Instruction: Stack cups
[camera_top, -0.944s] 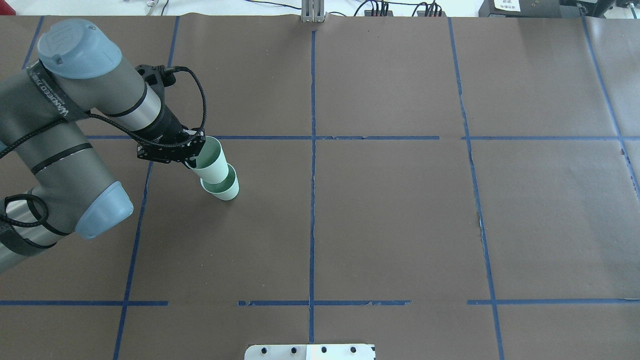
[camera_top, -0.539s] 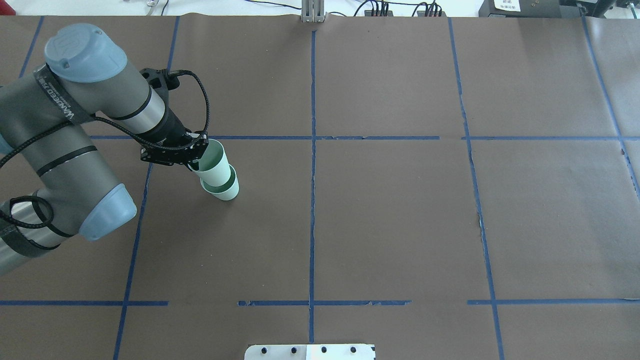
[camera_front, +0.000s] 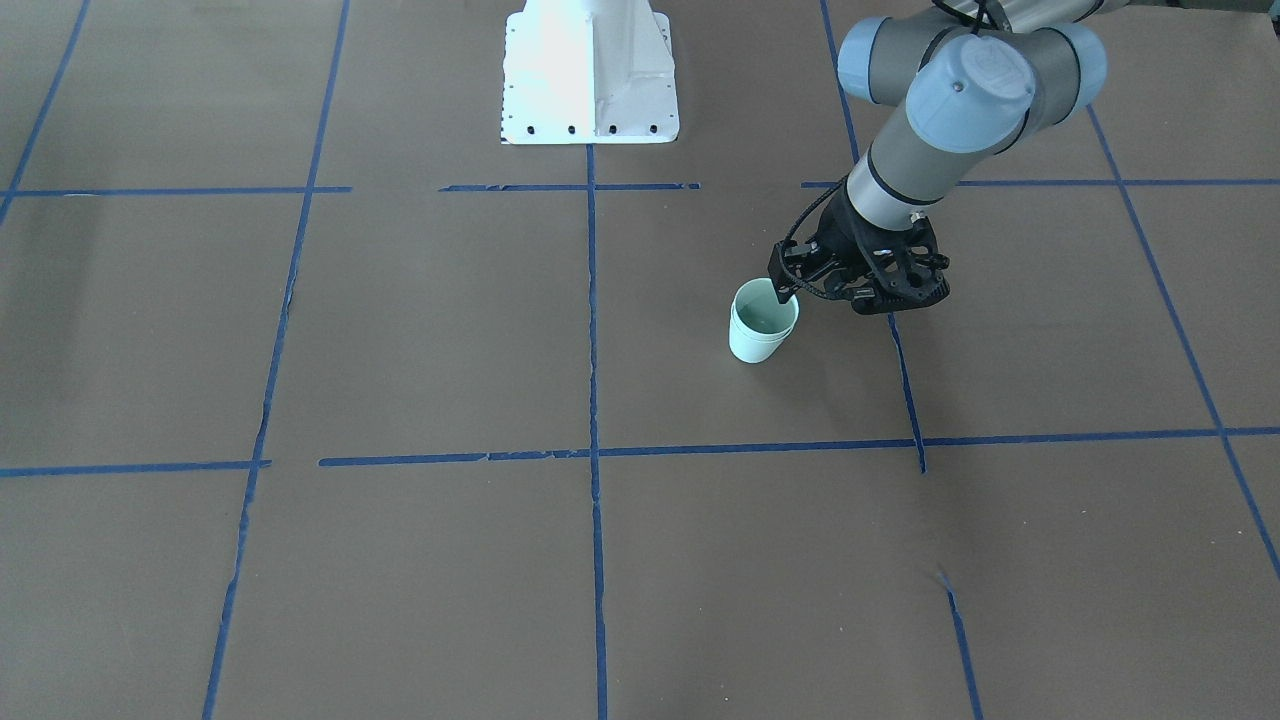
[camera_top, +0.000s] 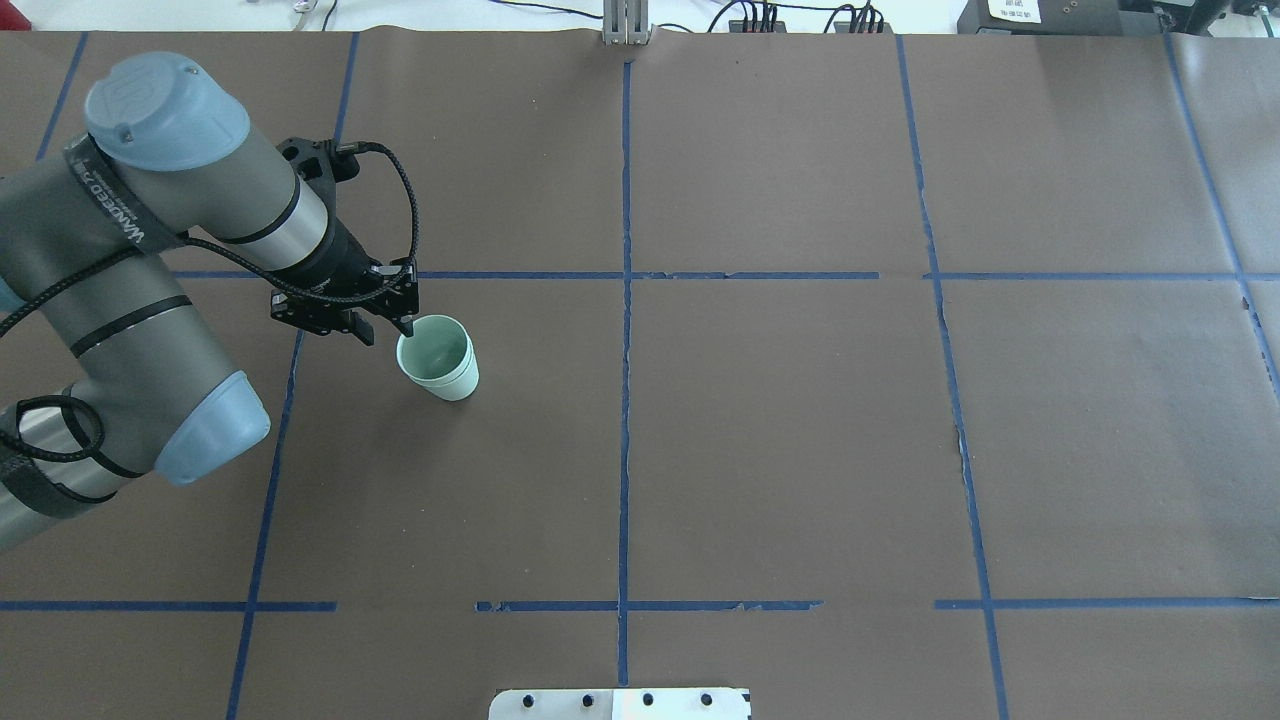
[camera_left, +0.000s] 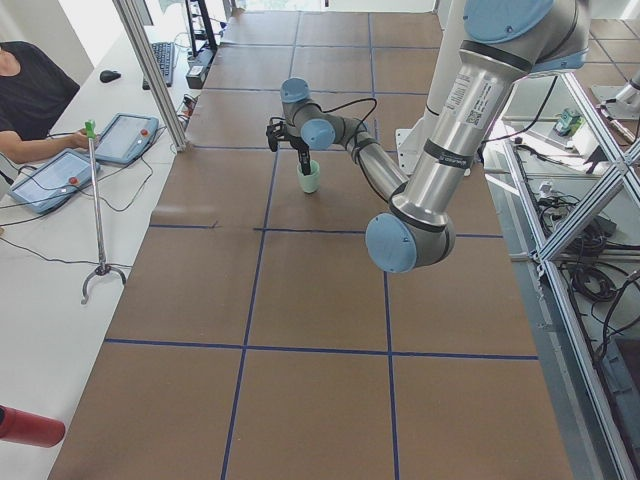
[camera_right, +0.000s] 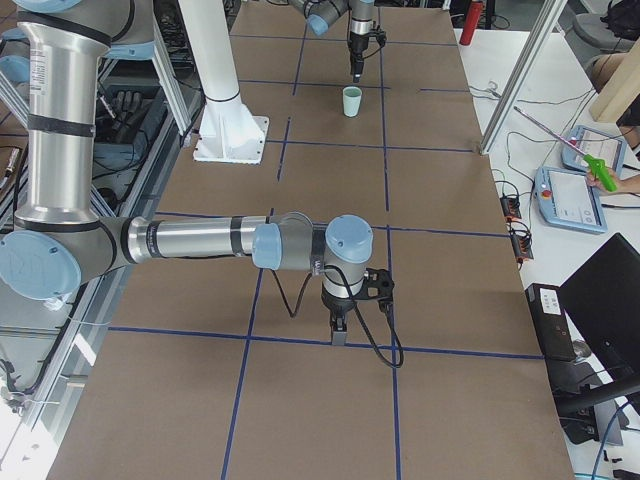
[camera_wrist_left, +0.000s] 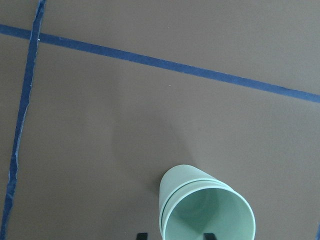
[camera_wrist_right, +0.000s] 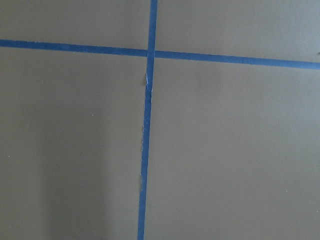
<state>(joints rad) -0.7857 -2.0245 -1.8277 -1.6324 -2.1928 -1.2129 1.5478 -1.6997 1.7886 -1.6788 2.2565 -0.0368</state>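
The two pale mint-green cups (camera_top: 438, 357) stand nested, one inside the other, upright on the brown table left of centre. They also show in the front view (camera_front: 763, 322) and in the left wrist view (camera_wrist_left: 200, 210), where two rims show close together. My left gripper (camera_top: 385, 328) is open just above the stack's near-left rim. One finger (camera_wrist_left: 210, 234) hangs over the cup's inside, the other (camera_wrist_left: 142, 234) outside it. My right gripper (camera_right: 338, 333) points down at bare table, far from the cups. It shows only in the exterior right view, so I cannot tell its state.
The white robot base (camera_front: 590, 70) stands at the table's near-robot edge. Blue tape lines (camera_top: 625, 300) divide the brown paper cover. An operator with tablets (camera_left: 60, 170) sits beyond the far edge, with a grabber pole (camera_left: 97, 210) nearby.
The upper cup, held tilted above the lower one, has dropped fully into it. My left gripper has opened and let go of it.
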